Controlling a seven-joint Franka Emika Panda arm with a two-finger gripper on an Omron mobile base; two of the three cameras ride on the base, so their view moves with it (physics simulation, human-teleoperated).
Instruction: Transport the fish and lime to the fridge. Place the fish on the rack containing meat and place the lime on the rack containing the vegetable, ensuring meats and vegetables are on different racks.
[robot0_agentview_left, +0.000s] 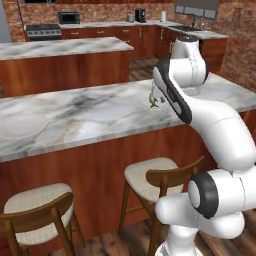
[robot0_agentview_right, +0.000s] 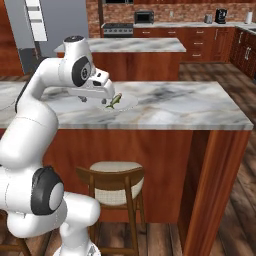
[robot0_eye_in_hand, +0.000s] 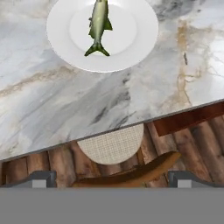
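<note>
The fish (robot0_eye_in_hand: 99, 26) lies on a round white plate (robot0_eye_in_hand: 135, 48) on the marble counter (robot0_eye_in_hand: 65, 105), its tail towards the counter's near edge and its head pointing away; it is slim, greenish-yellow on the back and paler along the belly, with a small forked tail and little fins at the sides; in the right base view the same fish (robot0_agentview_right: 114, 101) shows just beside the hand, on the plate (robot0_agentview_right: 127, 104); in the left base view only a bit of the fish (robot0_agentview_left: 154, 102) peeks past the arm.

The claw (robot0_eye_in_hand: 112, 179) is spread wide, its two dark tips far apart at the sides of the hand view; nothing sits between them and they touch nothing; it hangs above the near edge of the counter, short of the plate, with a stool (robot0_eye_in_hand: 114, 144) below it on the wooden floor.

Counting: one fish; one plate under it; a second pale dish (robot0_agentview_left: 20, 125) sits at the far left of the same counter in the left base view, well apart from the fish; two wooden stools with woven cream seats stand at the near side, one on the left (robot0_agentview_left: 37, 207) and one further right (robot0_agentview_left: 155, 172); a second marble-topped island (robot0_agentview_left: 60, 48) stands behind, and beyond it the back wall of red-brown cabinets with a stove (robot0_agentview_left: 44, 31) and a microwave (robot0_agentview_left: 69, 17); a grey fridge (robot0_agentview_right: 52, 22) rises at the far left of the right base view, its door open.
</note>
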